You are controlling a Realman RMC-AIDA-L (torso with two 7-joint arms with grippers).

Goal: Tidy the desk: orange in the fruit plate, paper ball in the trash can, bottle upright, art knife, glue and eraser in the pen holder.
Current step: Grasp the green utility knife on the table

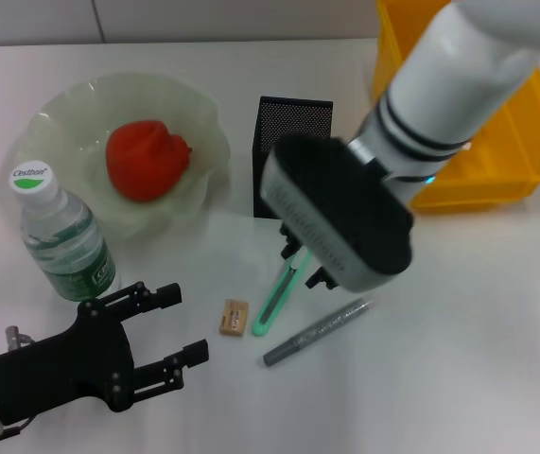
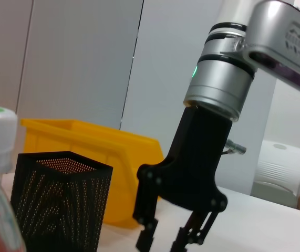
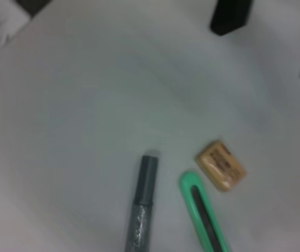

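A white desk (image 1: 496, 312) seen from above. Near the left edge, a water bottle (image 1: 61, 236) stands upright beside a pale green fruit plate (image 1: 199, 123) holding the orange (image 1: 145, 159). At the near left corner the left tool (image 1: 177, 326) hovers with its fingers spread, grasping nothing. In the middle lie a tan eraser (image 1: 234, 317), a green art knife (image 1: 277, 298) and a grey glue stick (image 1: 317, 333), side by side. Behind them stands a black mesh pen holder (image 1: 293, 128). The right tool (image 1: 307, 265) hangs over the art knife; whether it is clenched cannot be told. A yellow bin (image 1: 520, 142) sits toward the far right corner.
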